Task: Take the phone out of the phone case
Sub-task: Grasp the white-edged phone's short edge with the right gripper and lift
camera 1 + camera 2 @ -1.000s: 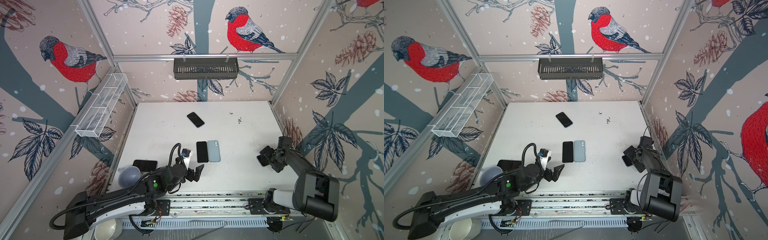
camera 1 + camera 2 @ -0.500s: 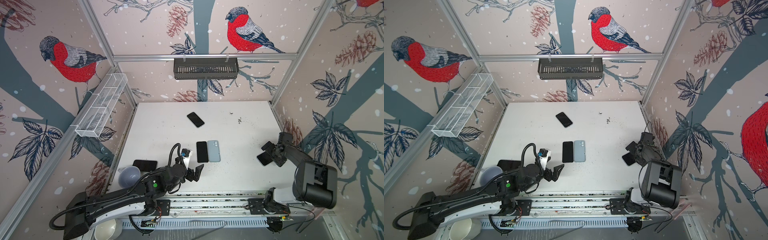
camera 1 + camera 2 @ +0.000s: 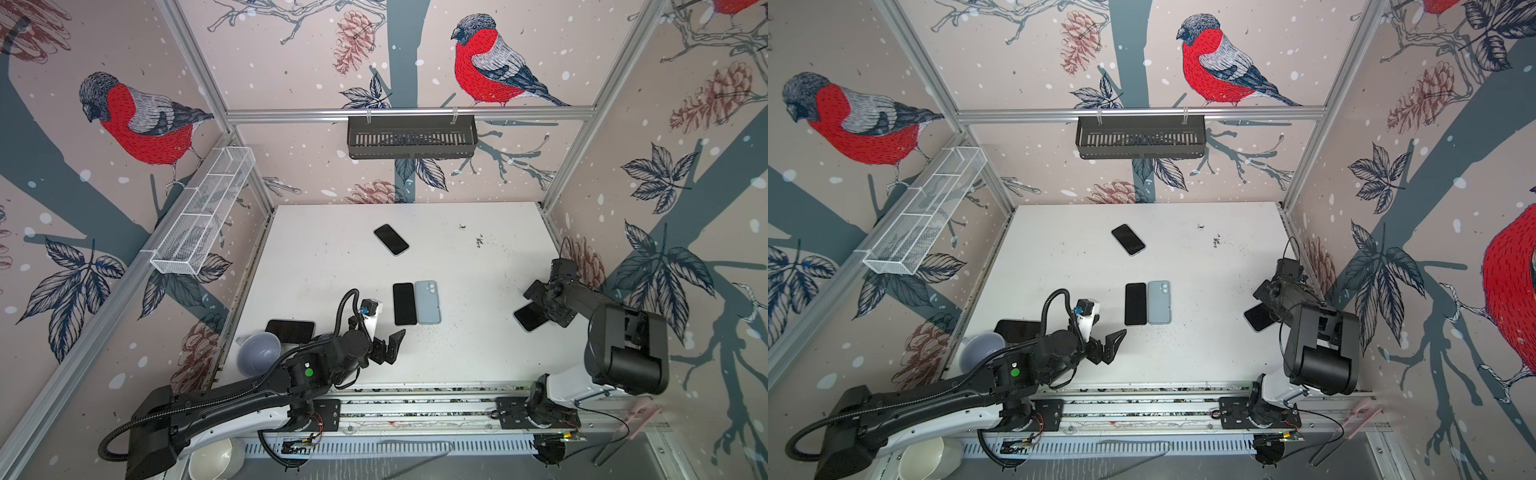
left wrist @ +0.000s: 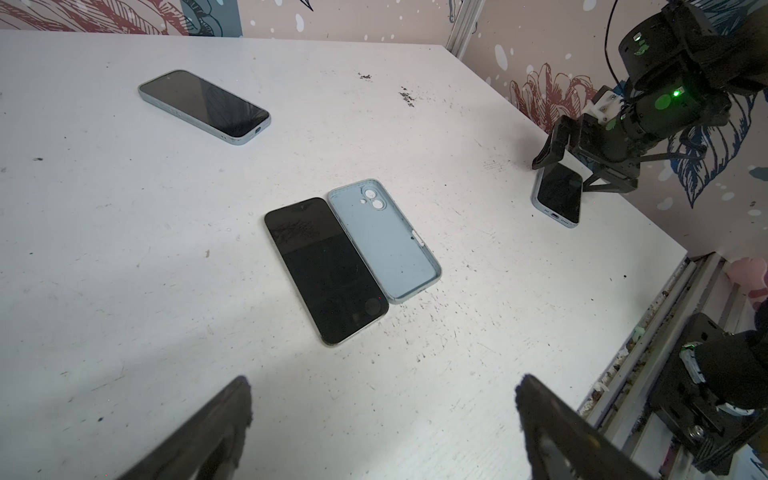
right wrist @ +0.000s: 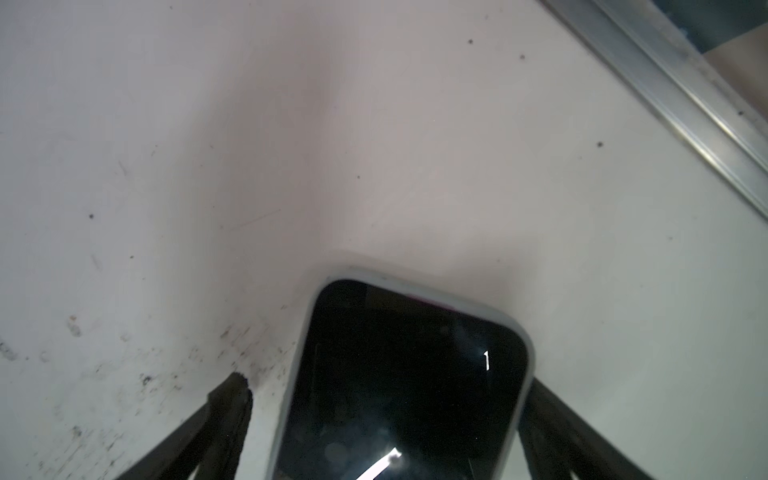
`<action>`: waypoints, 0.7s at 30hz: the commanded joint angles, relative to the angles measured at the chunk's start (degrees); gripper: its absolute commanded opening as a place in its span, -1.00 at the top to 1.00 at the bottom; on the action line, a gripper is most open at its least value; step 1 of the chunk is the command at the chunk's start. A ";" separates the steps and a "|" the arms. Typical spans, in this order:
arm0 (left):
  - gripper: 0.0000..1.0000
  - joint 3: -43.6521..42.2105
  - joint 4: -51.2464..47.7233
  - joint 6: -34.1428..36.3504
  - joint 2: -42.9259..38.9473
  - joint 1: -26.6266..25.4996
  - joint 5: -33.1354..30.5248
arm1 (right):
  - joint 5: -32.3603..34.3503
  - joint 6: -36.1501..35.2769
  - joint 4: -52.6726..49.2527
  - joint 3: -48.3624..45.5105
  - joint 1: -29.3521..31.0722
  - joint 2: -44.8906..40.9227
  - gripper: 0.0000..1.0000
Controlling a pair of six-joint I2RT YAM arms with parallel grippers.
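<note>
Blue case (image 4: 384,241) flanks bare phone (image 4: 326,270); left end effector (image 4: 384,382) gapes, right end effector (image 5: 386,384) gapes astride cased phone (image 3: 528,318).

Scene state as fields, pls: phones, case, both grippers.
bare phone: flat, screen up, table centre
empty case: alongside it, inside up
far cased phone: flat, toward the back
right cased phone: flat, near the right wall
left-edge phone: beside the mug
left gripper: open, empty, near the front
right gripper: open, jaws straddling the right cased phone
</note>
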 commanded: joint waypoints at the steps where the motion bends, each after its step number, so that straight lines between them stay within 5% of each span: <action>1: -0.96 0.11 2.18 -1.49 -0.17 0.13 -0.64 | -10.15 1.77 -12.02 -1.24 0.96 3.87 -0.99; 11: -0.96 -0.05 2.15 -1.78 -0.32 0.17 -0.36 | -10.07 1.01 -12.48 -0.73 4.23 6.10 -1.00; 21: -0.96 -0.15 2.50 -2.15 0.16 0.17 0.32 | -12.11 0.61 -11.97 -1.26 6.41 5.65 -0.65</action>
